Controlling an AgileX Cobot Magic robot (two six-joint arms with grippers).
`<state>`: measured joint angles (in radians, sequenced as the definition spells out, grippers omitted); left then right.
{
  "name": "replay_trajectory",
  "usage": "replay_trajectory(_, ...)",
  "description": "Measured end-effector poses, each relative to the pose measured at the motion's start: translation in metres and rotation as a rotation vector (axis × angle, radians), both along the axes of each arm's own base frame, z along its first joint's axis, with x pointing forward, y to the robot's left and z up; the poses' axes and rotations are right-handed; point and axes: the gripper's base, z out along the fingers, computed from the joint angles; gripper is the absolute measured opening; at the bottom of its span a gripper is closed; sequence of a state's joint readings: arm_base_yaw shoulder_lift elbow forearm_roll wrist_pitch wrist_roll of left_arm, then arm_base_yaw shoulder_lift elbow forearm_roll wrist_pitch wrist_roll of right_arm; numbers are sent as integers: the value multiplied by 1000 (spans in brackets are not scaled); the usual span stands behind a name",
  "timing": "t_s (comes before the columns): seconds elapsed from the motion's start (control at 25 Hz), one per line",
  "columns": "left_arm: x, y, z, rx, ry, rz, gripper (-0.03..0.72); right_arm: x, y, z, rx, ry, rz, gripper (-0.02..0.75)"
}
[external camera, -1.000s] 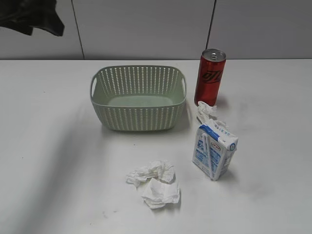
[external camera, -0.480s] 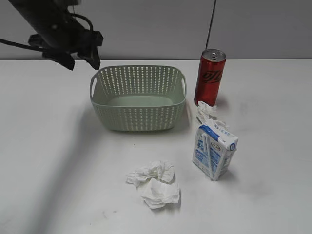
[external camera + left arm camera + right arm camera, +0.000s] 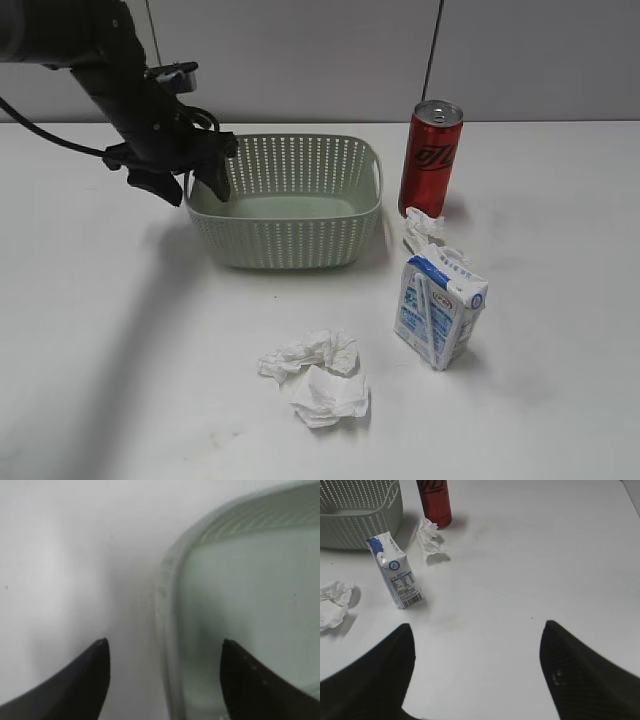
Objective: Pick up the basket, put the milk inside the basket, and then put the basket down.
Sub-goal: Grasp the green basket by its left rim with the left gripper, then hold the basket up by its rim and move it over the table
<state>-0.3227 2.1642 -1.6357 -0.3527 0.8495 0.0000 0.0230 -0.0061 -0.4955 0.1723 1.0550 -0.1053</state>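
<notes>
White tabletop (image 3: 100, 330) all around. My left gripper (image 3: 190, 182) gapes astride the green basket (image 3: 285, 200) rim; the right gripper (image 3: 475, 670) hangs open, milk carton (image 3: 395, 572) well ahead.

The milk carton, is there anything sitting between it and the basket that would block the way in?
Nothing visible does. The milk stands upright to the right front of the basket, with bare table between them. The red can and a crumpled tissue sit behind the milk, off that path.

Left end effector (image 3: 195, 180) descended, now straddling basket (image 3: 285, 200) left rim.
</notes>
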Motion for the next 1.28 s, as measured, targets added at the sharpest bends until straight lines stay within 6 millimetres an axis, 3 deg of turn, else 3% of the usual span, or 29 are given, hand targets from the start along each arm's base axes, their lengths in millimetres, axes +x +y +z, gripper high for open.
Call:
replay_trajectory(0.12,2,-1,-6,-9,0,11,517,0,0,0,1,0,0,589)
replay_trajectory(0.24,2,-1,-10,-8,11,12,454,0,0,0,1,0,0,589)
replay_trajectory(0.56,2,-2,-10,-13,13,14,70,0,0,0,1,0,0,589)
replay_trajectory(0.64,1,-1,-11,-7,30,7,8,0,0,0,1,0,0,589)
replay_trajectory(0.88,-3,-1,6,-23,29,37,0,0,0,0,1,0,0,589)
replay_trajectory(1.28,-31,9,96,-65,-44,62,0,0,0,0,2,0,-1,589)
